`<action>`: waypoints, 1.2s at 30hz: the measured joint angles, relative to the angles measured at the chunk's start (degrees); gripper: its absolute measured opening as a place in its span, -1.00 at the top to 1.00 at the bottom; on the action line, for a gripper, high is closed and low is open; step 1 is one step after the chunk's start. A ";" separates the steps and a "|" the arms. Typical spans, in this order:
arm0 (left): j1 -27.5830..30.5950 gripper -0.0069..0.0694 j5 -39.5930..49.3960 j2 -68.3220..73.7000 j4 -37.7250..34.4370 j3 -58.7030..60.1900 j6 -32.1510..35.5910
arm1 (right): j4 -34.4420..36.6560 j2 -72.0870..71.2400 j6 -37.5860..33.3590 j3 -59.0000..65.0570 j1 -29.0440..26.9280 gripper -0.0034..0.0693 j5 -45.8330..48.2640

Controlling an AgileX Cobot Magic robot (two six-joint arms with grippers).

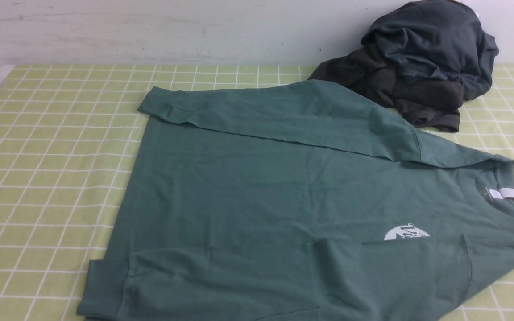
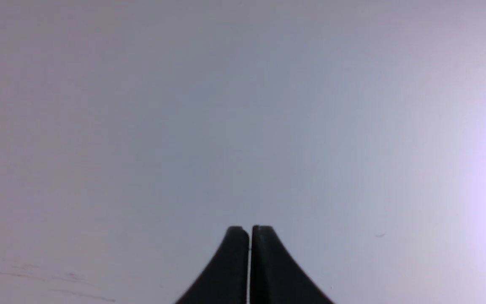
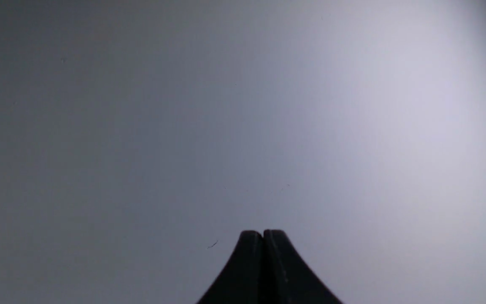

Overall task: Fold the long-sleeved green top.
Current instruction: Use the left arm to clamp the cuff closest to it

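Shut and empty, the left gripper [image 2: 250, 230] and right gripper [image 3: 263, 233] must be opened before the green long-sleeved top [image 1: 283, 187] is pinched evenly between the jaws.

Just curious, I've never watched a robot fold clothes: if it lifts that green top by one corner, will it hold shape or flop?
Probably flop: the green long-sleeved top lies limp, its far sleeve draped over the body with soft creases. Pushed, it would likely bunch rather than slide on the checked cloth.

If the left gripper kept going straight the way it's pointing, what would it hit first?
The left gripper, shut, faces only a plain pale grey surface, probably a wall; how far off is unclear.
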 joint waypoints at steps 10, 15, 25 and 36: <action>-1.48 0.83 30.19 31.58 4.24 -22.98 -0.12 | -4.65 28.91 -4.14 -24.61 0.54 0.94 38.80; -6.26 0.83 45.67 42.84 -3.34 -22.98 3.26 | 3.68 42.79 -11.67 -24.70 4.51 0.94 63.28; -4.28 0.52 54.56 71.32 -11.12 -26.94 12.91 | 16.77 55.49 -30.66 -22.19 11.28 0.94 61.87; 4.15 -0.18 46.43 88.54 -16.45 -30.40 17.82 | 25.17 56.12 -36.83 -22.19 12.07 0.94 62.22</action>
